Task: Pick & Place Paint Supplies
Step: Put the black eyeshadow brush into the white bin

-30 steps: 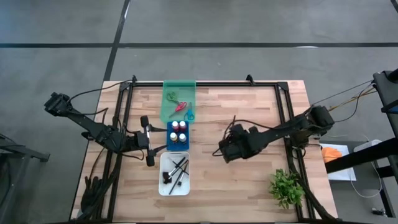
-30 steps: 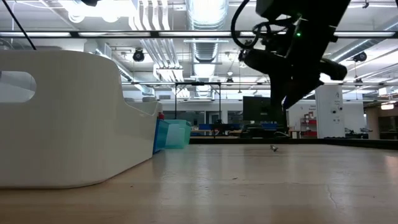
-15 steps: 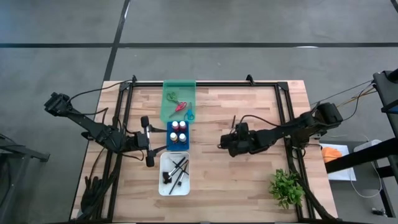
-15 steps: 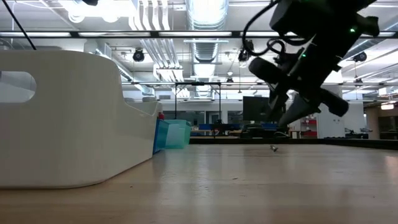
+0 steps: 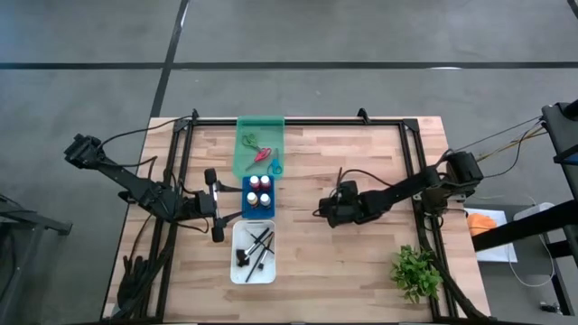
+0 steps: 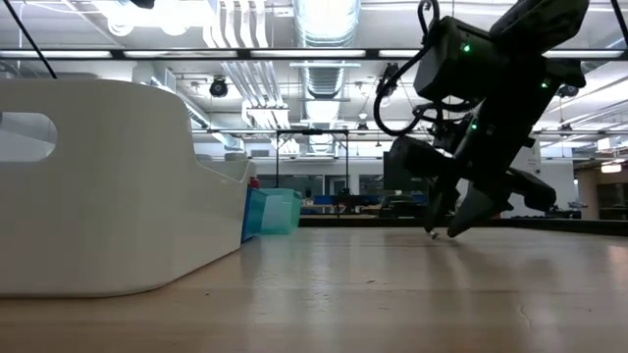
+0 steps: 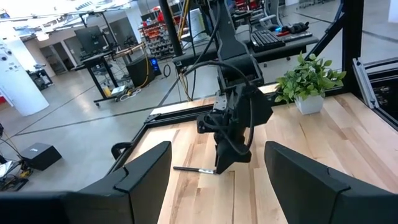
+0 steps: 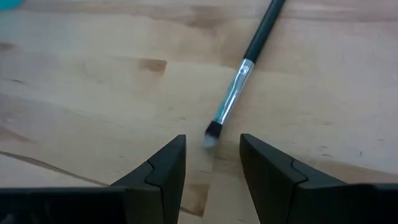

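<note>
The brush (image 8: 242,79) lies flat on the bare table, bristle tip just ahead of our right gripper (image 8: 211,163), whose fingers stand parted with nothing between them. We judge this the approach to the pick: next we must settle lower, straddle the ferrule and close. Our left gripper (image 7: 217,165) waits open beside the blue tray (image 5: 239,264).

right claw (image 8: 210,167) open, tabletop-low
</note>
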